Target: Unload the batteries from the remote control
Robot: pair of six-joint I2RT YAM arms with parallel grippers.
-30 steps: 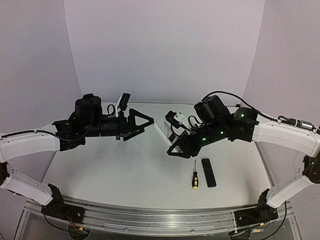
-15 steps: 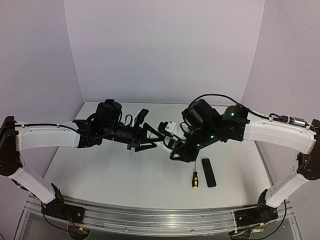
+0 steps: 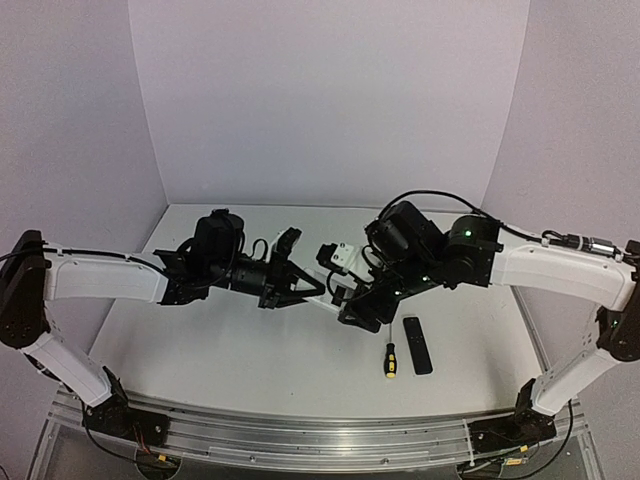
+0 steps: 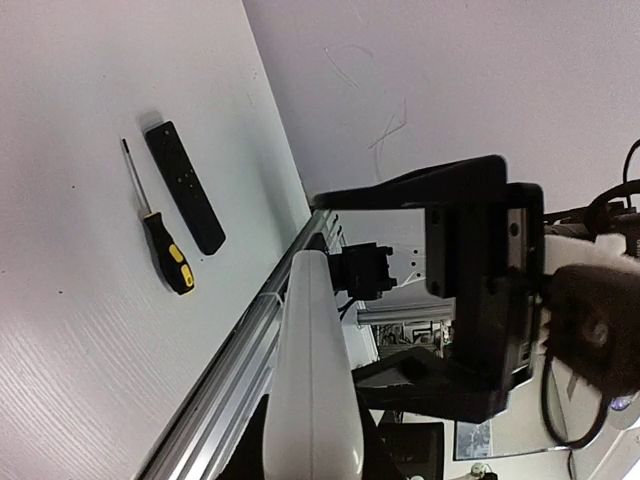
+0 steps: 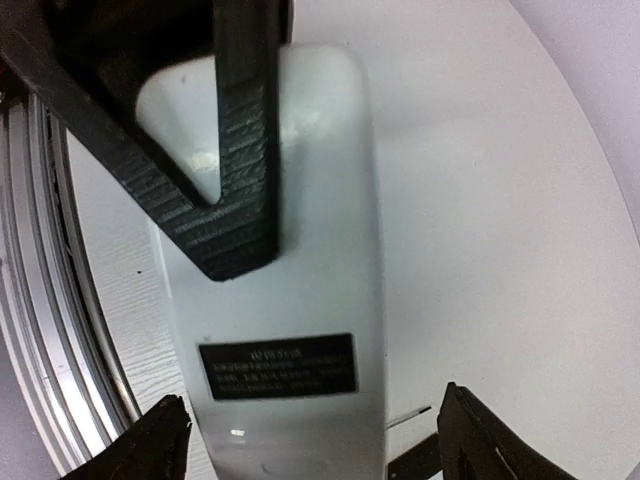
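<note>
The white remote control (image 3: 327, 287) hangs above the table's middle, between the two arms. My left gripper (image 3: 308, 289) is shut on it. In the left wrist view the remote control (image 4: 310, 380) shows edge-on, running out from between the jaws. The right wrist view shows its plain back with a black label (image 5: 275, 365), and one ridged black left finger (image 5: 240, 150) lies across the far end. My right gripper (image 5: 320, 445) stands open, its fingertips on either side of the near end, the right one clearly apart from it. The batteries are hidden.
A yellow-and-black-handled screwdriver (image 3: 390, 360) and a slim black remote (image 3: 417, 344) lie side by side on the table below the right arm, also seen in the left wrist view as screwdriver (image 4: 160, 235) and black remote (image 4: 185, 185).
The left arm has swung in to the right and its gripper has closed on the white remote. The right gripper, which held the remote, has opened off it.
</note>
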